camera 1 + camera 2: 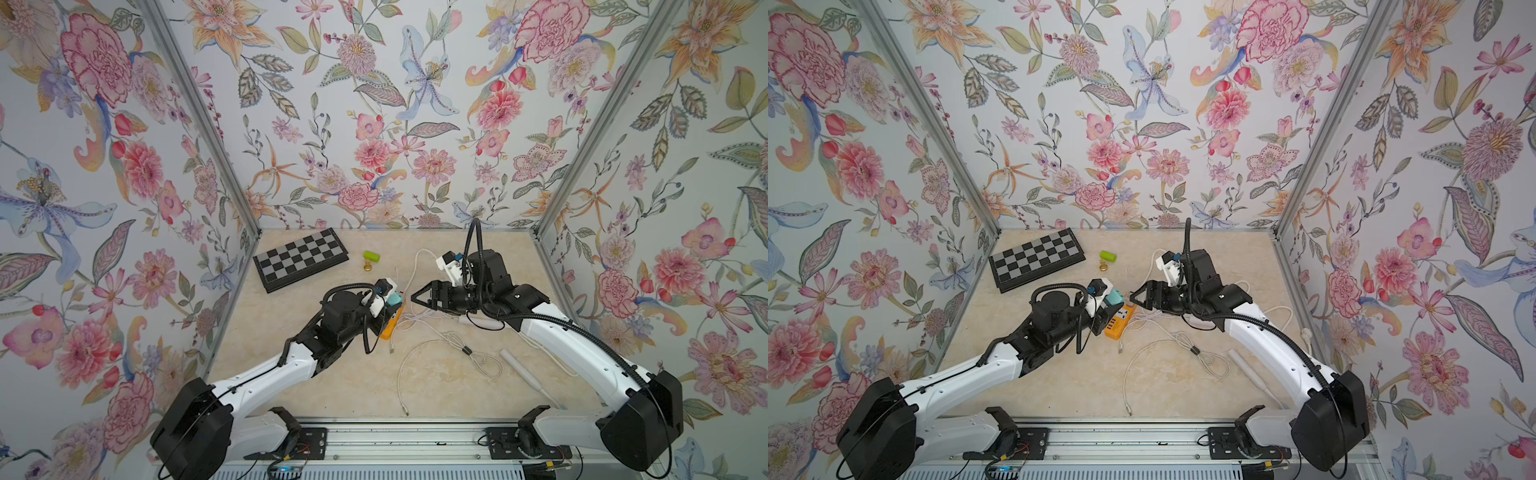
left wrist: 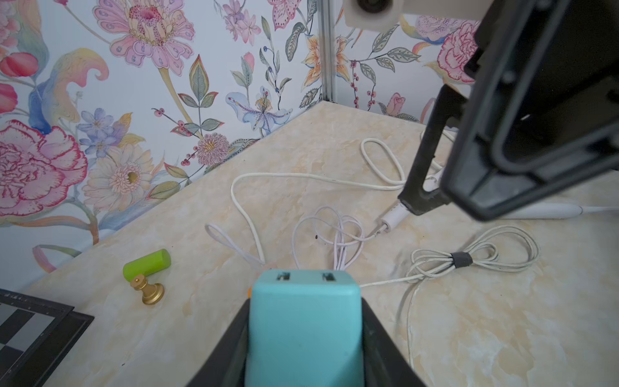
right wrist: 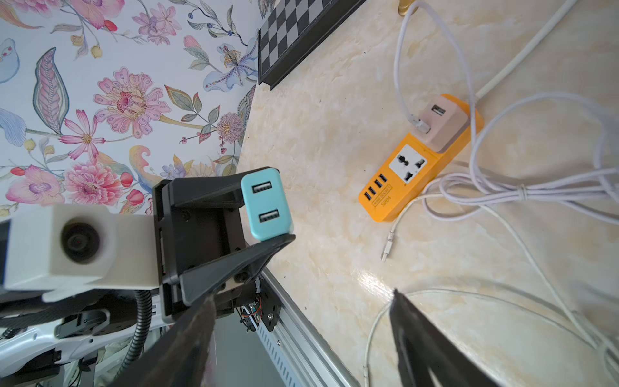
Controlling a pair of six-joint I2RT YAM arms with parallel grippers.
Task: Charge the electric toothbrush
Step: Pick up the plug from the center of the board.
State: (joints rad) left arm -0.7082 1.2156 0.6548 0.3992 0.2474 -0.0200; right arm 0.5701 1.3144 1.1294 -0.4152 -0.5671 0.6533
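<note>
Our left tool (image 2: pixel 305 301) is clamped partway closed on the teal two-port USB charger block (image 3: pixel 266 204), near the orange plastic power strip (image 3: pixel 412 174). Our right tool (image 3: pixel 301 296) gapes wide, holding nothing. The white electric toothbrush (image 1: pixel 523 371) lies on the beige marble counter (image 1: pixel 449 386) beside our right arm.

Tabletop (image 1: pixel 353 390): polished marble-look, slight sheen. Teal charger (image 3: pixel 266 204): smooth matt plastic. Orange power strip (image 3: pixel 407 189): glossy plastic. Gold pawn (image 2: pixel 149 292), 11 o'clock of strip: shiny, metallic-looking.
</note>
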